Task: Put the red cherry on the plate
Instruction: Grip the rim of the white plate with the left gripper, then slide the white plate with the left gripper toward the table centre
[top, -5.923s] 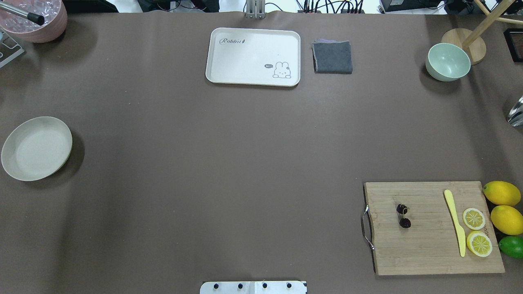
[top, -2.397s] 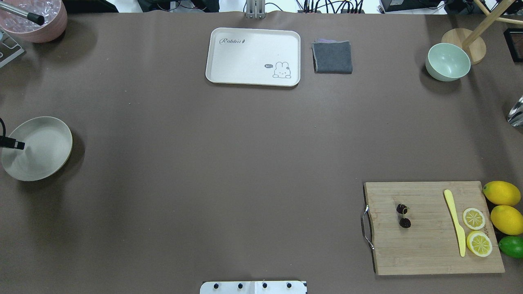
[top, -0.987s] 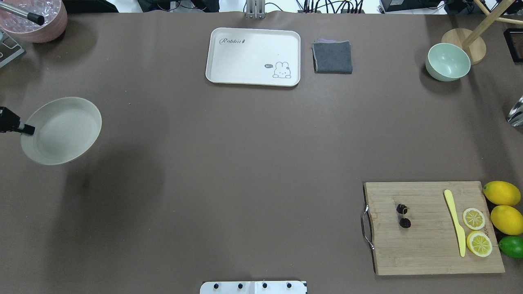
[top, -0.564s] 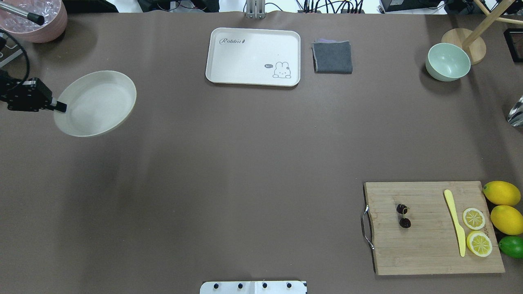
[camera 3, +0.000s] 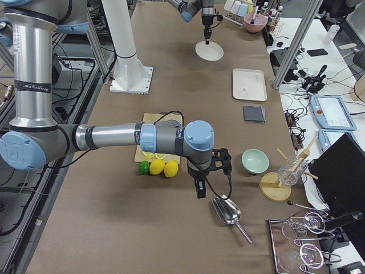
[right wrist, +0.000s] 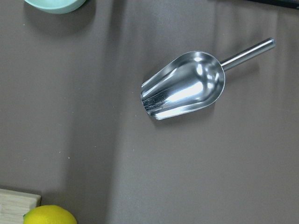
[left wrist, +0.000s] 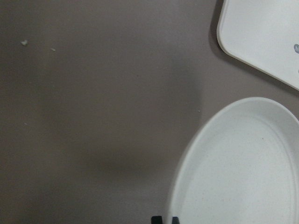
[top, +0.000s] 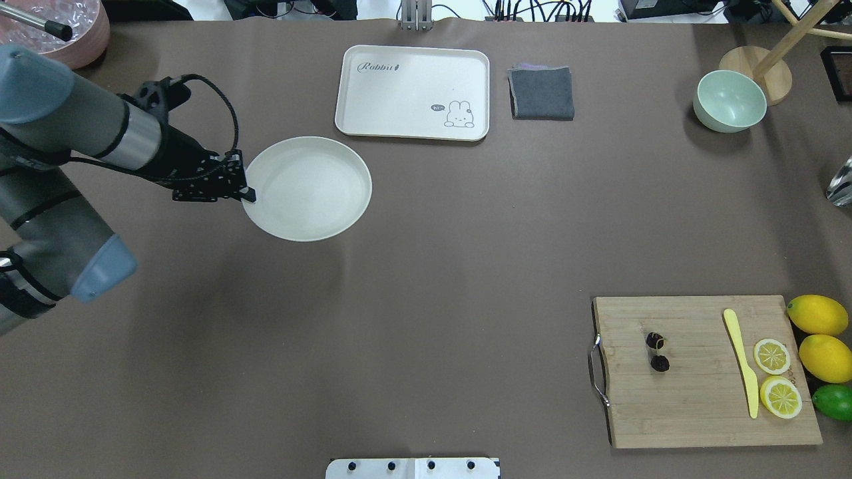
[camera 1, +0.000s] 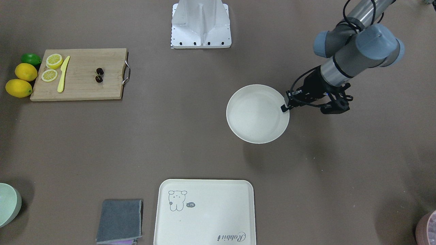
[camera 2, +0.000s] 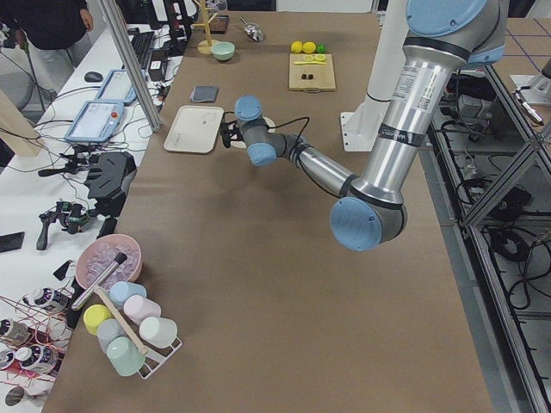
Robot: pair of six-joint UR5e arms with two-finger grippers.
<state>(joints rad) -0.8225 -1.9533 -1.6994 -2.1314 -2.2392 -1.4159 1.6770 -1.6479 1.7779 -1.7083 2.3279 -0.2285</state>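
Note:
The red cherry (top: 657, 352), a dark pair on a short stem, lies on the left part of the wooden cutting board (top: 705, 399); it also shows in the front-facing view (camera 1: 99, 75). The round cream plate (top: 313, 193) hangs a little above the table, left of centre, near the rabbit tray. My left gripper (top: 246, 194) is shut on the plate's left rim, its fingertips (left wrist: 157, 219) pinching the edge in the left wrist view. My right gripper (camera 3: 200, 193) shows only in the exterior right view, beyond the lemons, far from the cherry; I cannot tell its state.
A yellow knife (top: 742, 369), two lemon slices (top: 772, 356), lemons and a lime sit at the board's right. The rabbit tray (top: 413, 90), a grey cloth (top: 542, 93) and a mint bowl (top: 730, 100) line the far side. A metal scoop (right wrist: 184, 86) lies under the right wrist.
My left gripper took hold of the plate at the table's left edge, lifted it, and carried it rightward toward the tray. The cherry has not moved.

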